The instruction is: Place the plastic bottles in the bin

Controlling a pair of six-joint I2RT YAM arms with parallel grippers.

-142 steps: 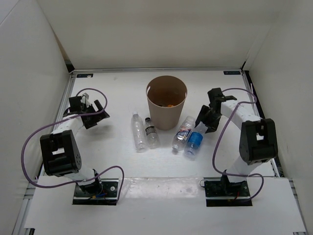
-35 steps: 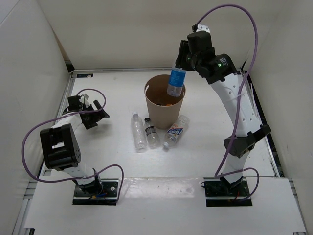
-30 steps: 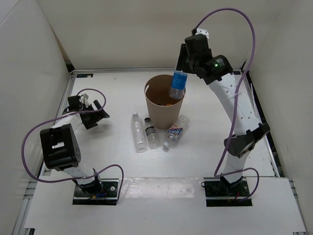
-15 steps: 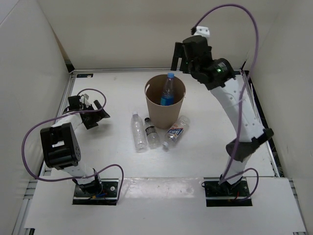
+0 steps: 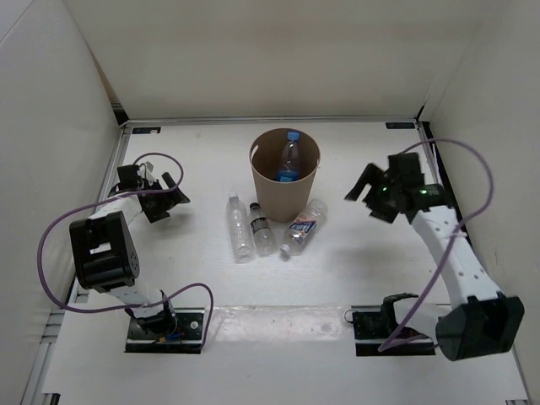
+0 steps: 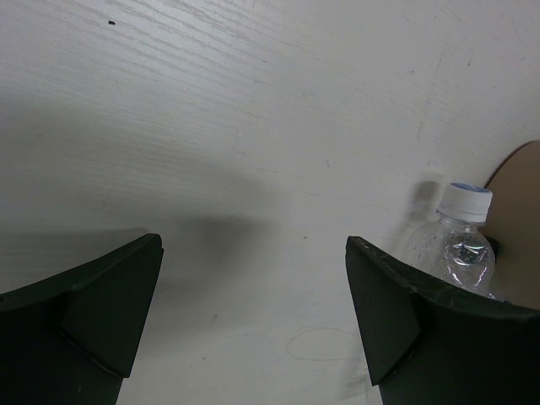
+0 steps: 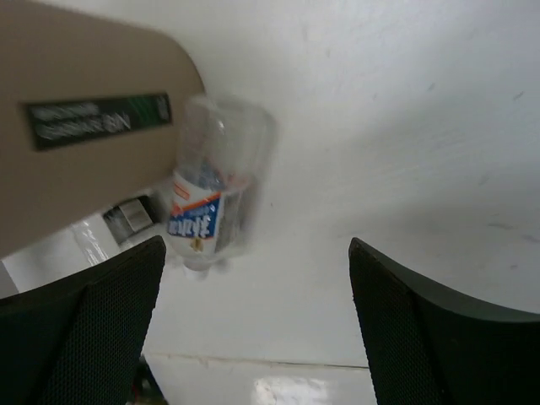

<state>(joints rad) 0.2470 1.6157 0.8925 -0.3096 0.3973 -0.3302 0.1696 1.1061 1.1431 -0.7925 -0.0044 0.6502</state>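
The tan bin (image 5: 268, 187) stands at the middle back of the table. A blue-capped bottle (image 5: 289, 158) stands inside it, leaning on the far wall. Three clear bottles lie in front of the bin: a white-capped one (image 5: 239, 226), a black-capped one (image 5: 261, 228) and a labelled one (image 5: 304, 226). My right gripper (image 5: 363, 198) hangs open and empty to the right of the bin. Its wrist view shows the bin's wall (image 7: 84, 126) and the labelled bottle (image 7: 211, 198) beyond my right gripper (image 7: 257, 245). My left gripper (image 5: 173, 198) is open at the far left, and from my left gripper (image 6: 251, 253) the white-capped bottle (image 6: 460, 245) shows.
White walls close in the table on the left, back and right. A black printed label (image 7: 97, 120) is on the bin's side. Something orange (image 5: 291, 180) lies at the bin's bottom. Purple cables loop off both arms.
My right gripper opened above the bin and the blue-capped bottle dropped in. The right arm then swung down and out to the bin's right. The left arm stayed still.
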